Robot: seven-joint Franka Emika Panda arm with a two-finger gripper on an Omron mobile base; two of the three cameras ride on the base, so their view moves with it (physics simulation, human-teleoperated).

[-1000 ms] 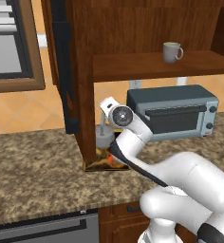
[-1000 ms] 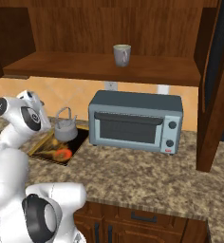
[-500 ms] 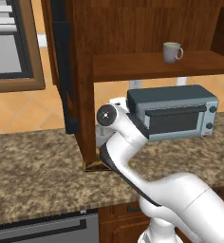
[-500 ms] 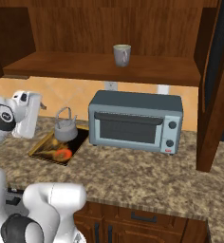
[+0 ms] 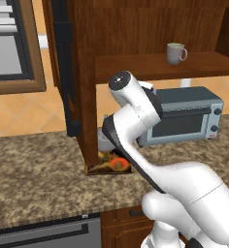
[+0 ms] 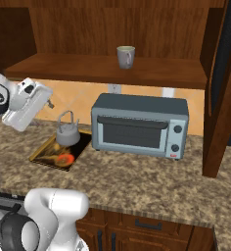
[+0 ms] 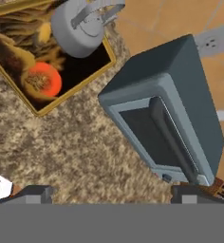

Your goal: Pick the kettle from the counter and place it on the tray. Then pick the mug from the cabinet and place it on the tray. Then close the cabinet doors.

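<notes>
While the arm rises over the speckled desk, the hand hangs in the air above the desk with its fingers spread wide and nothing between them; in the right base view the hand sits up and to the left of the tray, apart from it. Nearest on the desk lies the tray, dark with a gold-brown rim and a yellow and orange-red pattern, and the kettle stands upright in its far end, its thin handle rising straight up. From the left base view the arm covers only the right edge of the tray and the kettle can hardly be made out behind it. Just beside the tray, to its right, stands the blue-grey toaster oven, door shut, with small knobs at its right side; any marks by the knobs are too small to read. On the wall behind it are a white socket and a plate partly cut off by the oven. Farther up, the cabinet stands open, and the mug sits alone on its wooden shelf. One cabinet door hangs open at the right, seen nearly edge-on.
</notes>
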